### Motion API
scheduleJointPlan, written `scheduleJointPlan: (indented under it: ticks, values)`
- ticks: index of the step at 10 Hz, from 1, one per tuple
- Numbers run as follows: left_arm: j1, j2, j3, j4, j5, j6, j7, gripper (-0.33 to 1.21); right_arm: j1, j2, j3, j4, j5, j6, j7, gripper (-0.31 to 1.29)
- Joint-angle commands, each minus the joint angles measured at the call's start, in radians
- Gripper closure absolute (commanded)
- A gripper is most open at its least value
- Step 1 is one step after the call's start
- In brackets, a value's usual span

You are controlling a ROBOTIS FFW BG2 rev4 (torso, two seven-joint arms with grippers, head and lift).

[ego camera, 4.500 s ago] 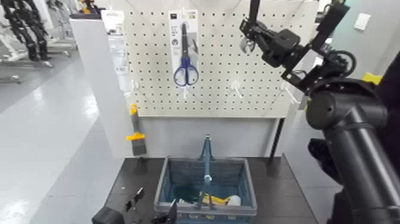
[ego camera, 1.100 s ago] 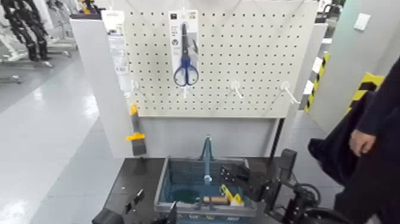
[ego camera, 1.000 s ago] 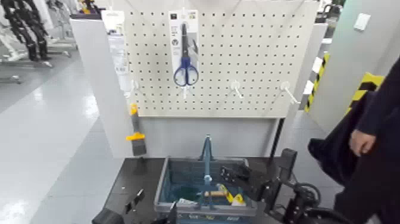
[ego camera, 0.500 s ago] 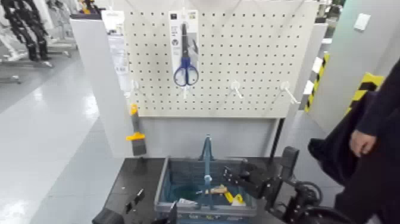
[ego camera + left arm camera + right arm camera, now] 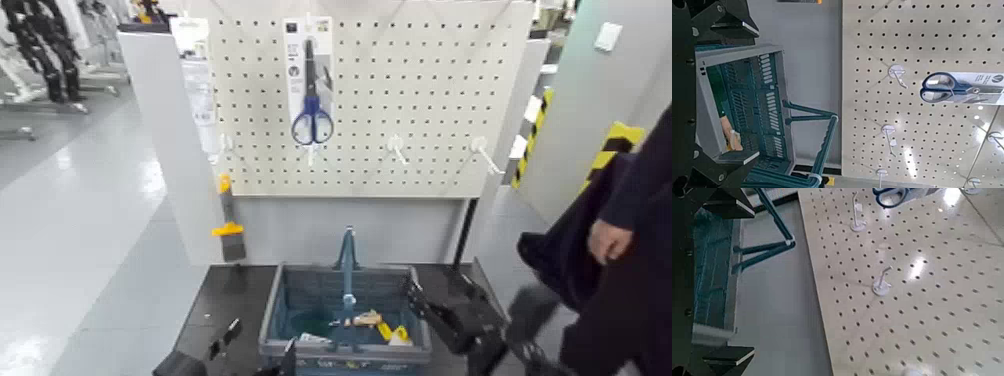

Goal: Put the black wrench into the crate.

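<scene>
The crate (image 5: 345, 352), blue-grey with a tall blue hoop handle, stands on the dark table just ahead of me. It holds several small items, tan, yellow and white. I cannot pick out the black wrench among them. My right gripper (image 5: 420, 300) is low at the crate's right rim, just outside it. Its fingers (image 5: 731, 202) are spread wide with nothing between them, and the crate (image 5: 711, 266) lies beyond them. My left gripper (image 5: 260, 347) waits open at the crate's near left corner, facing the crate (image 5: 778, 94).
A white pegboard (image 5: 430, 90) rises behind the crate, with blue-handled scissors (image 5: 312, 110) on a card and bare hooks (image 5: 398, 150). A yellow-handled tool (image 5: 228, 228) hangs on the grey post at left. A person in dark clothes (image 5: 620, 240) stands close on the right.
My right gripper came down from the pegboard to the crate, opened over its right half, and has now pulled back to the right and lower. The items inside shifted slightly.
</scene>
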Motion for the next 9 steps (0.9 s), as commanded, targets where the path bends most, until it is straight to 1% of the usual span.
scheduleJointPlan:
  ticks: [1, 2, 3, 4, 5, 6, 7, 9]
  values:
    - [0.007, 0.000, 0.008, -0.003, 0.001, -0.002, 0.000, 0.21, 0.193, 0.030, -0.002, -0.137, 0.089, -0.116, -0.101, 0.10]
    - [0.012, 0.000, 0.012, -0.006, 0.001, -0.002, 0.000, 0.21, 0.245, 0.029, 0.019, -0.165, 0.098, -0.151, -0.176, 0.10]
    - [0.017, 0.000, 0.015, -0.009, 0.001, -0.002, 0.000, 0.21, 0.299, 0.027, 0.053, -0.168, 0.131, -0.223, -0.253, 0.10]
    - [0.021, 0.000, 0.018, -0.011, 0.001, -0.004, 0.000, 0.21, 0.334, 0.029, 0.071, -0.179, 0.155, -0.229, -0.277, 0.11]
    - [0.024, 0.000, 0.020, -0.014, 0.001, -0.004, 0.005, 0.21, 0.368, 0.025, 0.079, -0.186, 0.174, -0.248, -0.286, 0.11]
    - [0.027, -0.003, 0.023, -0.014, 0.001, -0.004, 0.005, 0.21, 0.374, 0.022, 0.079, -0.188, 0.172, -0.248, -0.291, 0.12]
    - [0.029, -0.005, 0.023, -0.014, -0.001, -0.004, 0.005, 0.21, 0.377, 0.019, 0.079, -0.186, 0.178, -0.271, -0.290, 0.12]
    - [0.034, -0.009, 0.028, -0.015, -0.002, -0.004, 0.005, 0.21, 0.393, 0.012, 0.082, -0.190, 0.183, -0.284, -0.305, 0.13]
